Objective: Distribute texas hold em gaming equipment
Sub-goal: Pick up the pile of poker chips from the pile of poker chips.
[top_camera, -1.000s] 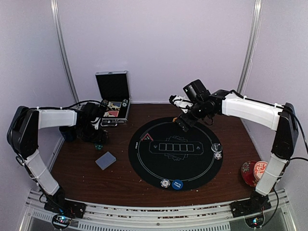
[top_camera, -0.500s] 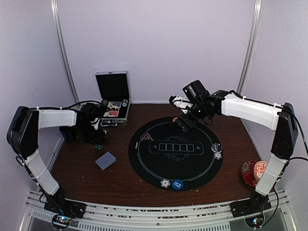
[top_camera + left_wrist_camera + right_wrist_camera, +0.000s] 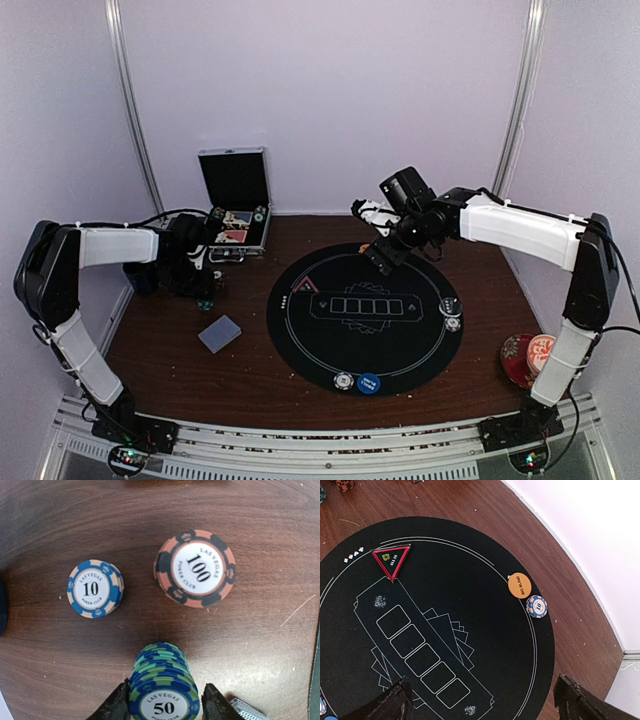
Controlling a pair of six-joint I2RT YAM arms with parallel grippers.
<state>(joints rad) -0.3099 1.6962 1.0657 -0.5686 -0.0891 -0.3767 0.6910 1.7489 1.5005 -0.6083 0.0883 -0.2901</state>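
A stack of blue-and-green "50" poker chips [image 3: 162,677] stands on the wooden table between the fingers of my left gripper [image 3: 165,702]. The left finger touches the stack and a thin gap shows at the right finger. A blue "10" chip stack [image 3: 95,589] and an orange-black "100" chip stack [image 3: 195,569] stand just beyond. My right gripper [image 3: 485,702] hangs wide open and empty over the round black mat [image 3: 485,605]. On the mat lie a red triangle marker [image 3: 391,561], an orange button [image 3: 519,586] and a "10" chip [image 3: 536,606].
An open chip case [image 3: 237,205] stands at the back left. A grey-blue card deck [image 3: 220,333] lies left of the mat [image 3: 400,345]. A blue button [image 3: 369,382] and a chip [image 3: 344,381] sit on its near edge. A red floral cup and saucer [image 3: 525,358] stand at the right.
The left gripper's jaws have narrowed around the "50" chip stack. Neither arm has visibly shifted, and the right gripper stays wide open.
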